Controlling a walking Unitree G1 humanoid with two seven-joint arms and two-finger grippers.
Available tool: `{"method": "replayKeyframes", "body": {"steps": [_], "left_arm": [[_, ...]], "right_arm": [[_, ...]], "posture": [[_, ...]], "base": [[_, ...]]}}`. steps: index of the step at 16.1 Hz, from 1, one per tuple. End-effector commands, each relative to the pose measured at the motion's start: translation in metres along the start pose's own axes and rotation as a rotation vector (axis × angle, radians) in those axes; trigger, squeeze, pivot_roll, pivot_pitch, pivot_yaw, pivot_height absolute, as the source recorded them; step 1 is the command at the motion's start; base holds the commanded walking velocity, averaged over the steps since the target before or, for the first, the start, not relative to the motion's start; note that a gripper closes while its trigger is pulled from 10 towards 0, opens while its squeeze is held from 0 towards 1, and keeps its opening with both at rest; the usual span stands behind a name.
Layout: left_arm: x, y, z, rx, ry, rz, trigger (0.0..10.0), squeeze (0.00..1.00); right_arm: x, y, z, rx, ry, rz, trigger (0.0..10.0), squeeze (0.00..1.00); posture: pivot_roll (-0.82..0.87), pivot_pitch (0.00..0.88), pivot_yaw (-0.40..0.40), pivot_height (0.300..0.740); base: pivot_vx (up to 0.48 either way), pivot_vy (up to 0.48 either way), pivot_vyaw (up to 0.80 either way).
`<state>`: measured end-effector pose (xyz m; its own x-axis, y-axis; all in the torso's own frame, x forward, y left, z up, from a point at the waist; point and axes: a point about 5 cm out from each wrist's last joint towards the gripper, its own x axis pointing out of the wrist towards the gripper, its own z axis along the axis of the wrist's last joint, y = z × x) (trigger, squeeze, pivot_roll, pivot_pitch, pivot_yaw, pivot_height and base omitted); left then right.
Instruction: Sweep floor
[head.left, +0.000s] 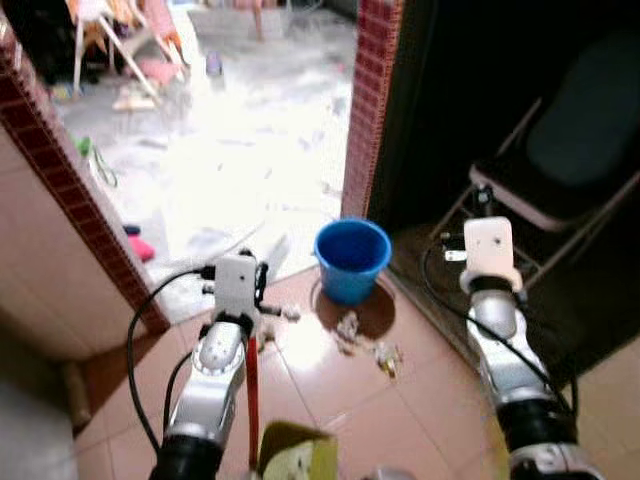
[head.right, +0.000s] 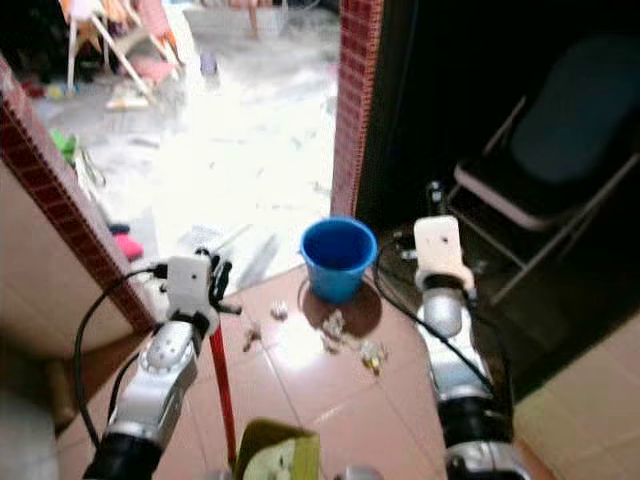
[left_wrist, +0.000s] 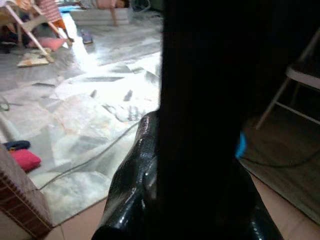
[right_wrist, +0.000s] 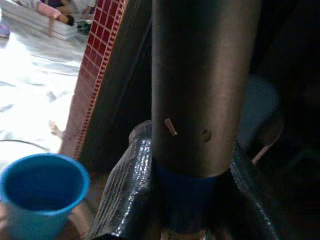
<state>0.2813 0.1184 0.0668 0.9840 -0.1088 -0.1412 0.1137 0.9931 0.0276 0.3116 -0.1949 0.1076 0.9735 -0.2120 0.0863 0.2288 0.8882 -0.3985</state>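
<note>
- Left hand (left_wrist: 150, 200): glossy black fingers closed around a smooth dark pole, seemingly the red dustpan handle (head.left: 252, 400).
- Right hand (right_wrist: 170, 200): textured black fingers clamped on a thick dark cylindrical handle (right_wrist: 200, 85) with a blue band.
- Round blue plastic bucket (head.left: 352, 258) stands on glossy terracotta floor tiles (head.left: 400, 410), between the two hands.
- Crumpled pale litter (head.left: 365, 340) lies just before the bucket.
- A red mosaic-tiled pillar (head.left: 372, 100) rises behind the bucket; a folding chair (head.left: 570, 160) sits beyond the right hand.

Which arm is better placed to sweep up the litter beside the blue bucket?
Probably the right: its end effector grips the dark broom handle. The left end effector holds the red dustpan handle.
</note>
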Motion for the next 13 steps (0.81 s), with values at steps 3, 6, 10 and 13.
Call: {"method": "replayKeyframes", "body": {"steps": [3, 6, 10, 13], "left_arm": [[0.001, 0.010, 0.003, 0.010, 0.001, 0.045, 10.0, 0.00], [0.001, 0.010, 0.001, 0.030, 0.018, 0.057, 10.0, 0.00], [0.002, 0.013, -0.001, 0.037, 0.041, 0.081, 10.0, 0.00], [0.002, 0.011, -0.001, 0.036, 0.041, 0.069, 10.0, 0.00]], "right_arm": [[0.004, 0.008, 0.018, 0.030, -0.092, 0.036, 10.0, 0.00], [0.004, 0.020, 0.030, 0.103, -0.152, 0.130, 10.0, 0.00], [0.005, 0.021, 0.028, 0.101, -0.152, 0.135, 10.0, 0.00], [0.005, 0.025, 0.029, 0.122, -0.160, 0.168, 10.0, 0.00]], "posture": [[-0.05, 0.000, -0.011, 0.740], [-0.05, 0.000, -0.007, 0.740], [-0.05, 0.000, -0.006, 0.740], [-0.05, 0.000, -0.003, 0.740]], "base": [[0.480, 0.000, 0.00], [0.461, 0.000, 0.00], [0.389, -0.223, 0.00], [0.120, -0.400, 0.00]]}}
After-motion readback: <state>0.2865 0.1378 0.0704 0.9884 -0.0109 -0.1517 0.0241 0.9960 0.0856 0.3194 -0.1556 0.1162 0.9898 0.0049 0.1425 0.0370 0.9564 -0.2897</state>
